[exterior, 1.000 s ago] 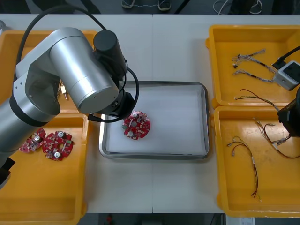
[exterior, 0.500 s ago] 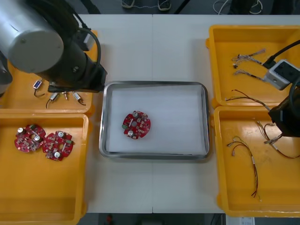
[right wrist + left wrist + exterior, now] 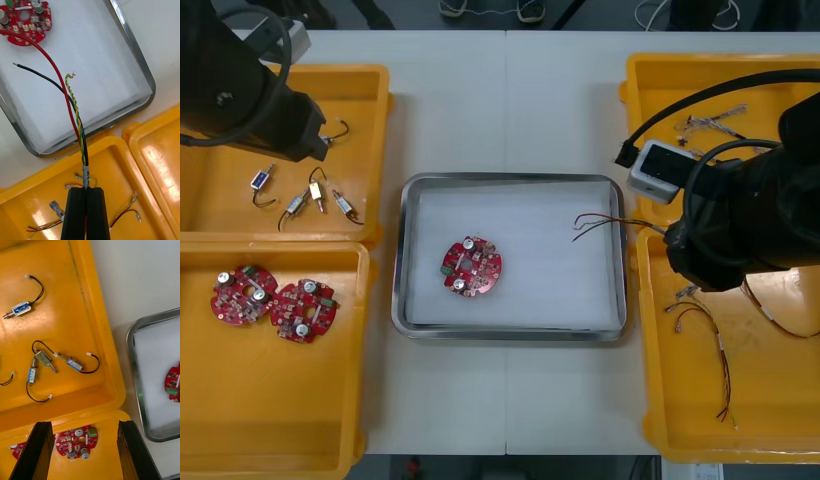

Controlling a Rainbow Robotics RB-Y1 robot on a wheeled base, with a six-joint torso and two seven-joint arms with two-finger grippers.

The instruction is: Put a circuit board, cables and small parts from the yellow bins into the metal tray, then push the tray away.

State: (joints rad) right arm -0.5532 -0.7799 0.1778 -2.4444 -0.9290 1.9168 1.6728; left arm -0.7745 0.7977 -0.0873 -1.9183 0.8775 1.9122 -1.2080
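Right gripper [image 3: 86, 189]: two flat, matt black fingers pressed together on the sleeved end of a thin cable [image 3: 75, 112], above the seam between the metal tray [image 3: 131, 37] and the right near yellow bin [image 3: 150, 150]. The cable was a loose bundle of three strands: one smooth red, one smooth black, and one tightly twisted yellow-green pair with a frayed tip. Its long axis ran straight out from the fingertips and across the tray's right rim. The free ends fanned apart over the white lining and pointed toward the round red circuit board [image 3: 471, 267], well short of it in the front view. Whether the ends touched the lining could not be told. The tray was a rounded rectangle with a shiny raised rim. The board, studded with small silver cylinders, lay flat left of the tray's centre.

Left gripper [image 3: 85, 423]: fingers spread wide, holding nothing, above the two left bins. Small metal parts [image 3: 45, 358] with curled black leads lay beyond the fingertips. Two more circuit boards [image 3: 275, 303] lay in the near left bin.
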